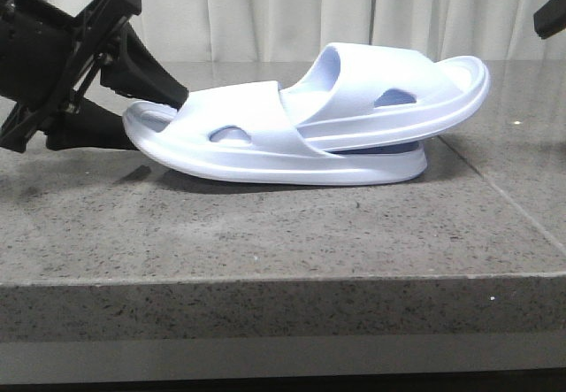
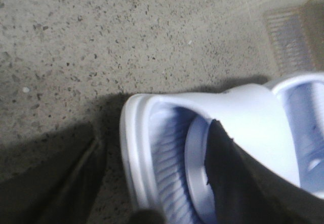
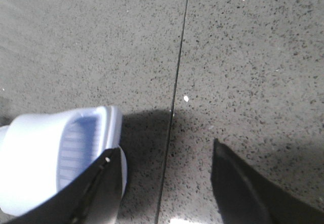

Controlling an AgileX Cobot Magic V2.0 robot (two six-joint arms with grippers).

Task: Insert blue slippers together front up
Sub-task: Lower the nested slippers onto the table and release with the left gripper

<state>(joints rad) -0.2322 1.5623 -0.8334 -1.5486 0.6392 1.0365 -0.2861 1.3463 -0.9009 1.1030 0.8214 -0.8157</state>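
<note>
On the grey stone table point(image 1: 265, 233) the lower slipper point(image 1: 239, 149) lies flat, with the upper slipper point(image 1: 398, 91) nested under its strap. Left gripper point(image 2: 154, 178), jaws apart, straddles the lower toe rim. Right gripper point(image 3: 167, 183) hangs open above the upper one's end. A hard push could pop the tilted upper slipper out.

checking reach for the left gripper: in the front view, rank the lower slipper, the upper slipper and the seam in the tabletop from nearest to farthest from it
1. Lower slipper, its left end at the left gripper.
2. Upper slipper, nested in the lower one, stretching right.
3. Tabletop seam, far right.
</note>
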